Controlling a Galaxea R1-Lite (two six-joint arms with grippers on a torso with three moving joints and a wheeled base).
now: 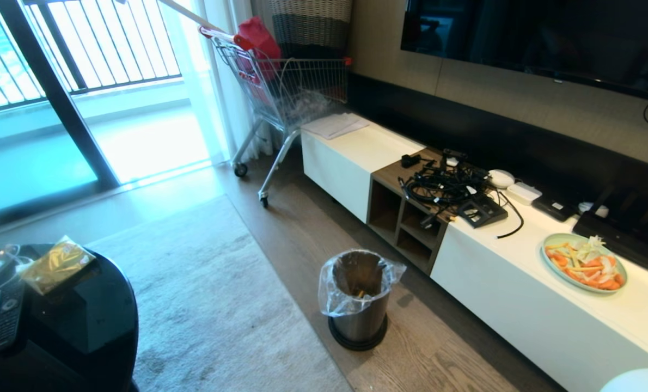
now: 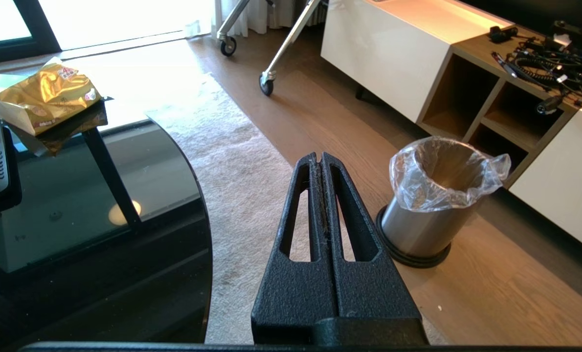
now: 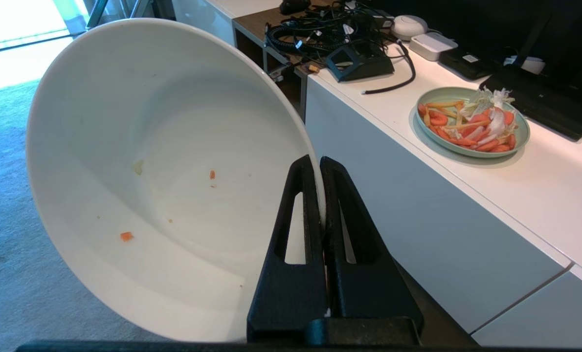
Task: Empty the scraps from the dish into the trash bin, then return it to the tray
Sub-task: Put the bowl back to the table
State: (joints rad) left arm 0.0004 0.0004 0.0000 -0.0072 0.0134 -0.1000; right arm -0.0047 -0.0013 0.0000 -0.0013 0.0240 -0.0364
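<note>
Beside the white cabinet [image 3: 418,205] | your right gripper [image 3: 319,164] pinches the bowl [image 3: 149,171] rim | left gripper [image 2: 319,159] closed, empty, near bin [image 2: 433,205]

trash bin [image 1: 358,296] on floor before cabinet [image 1: 525,305] — plate [image 1: 584,263] on cabinet

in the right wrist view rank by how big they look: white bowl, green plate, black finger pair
1. white bowl, though nearness to the camera inflates it
2. right gripper fingers, also very close
3. green plate
</note>
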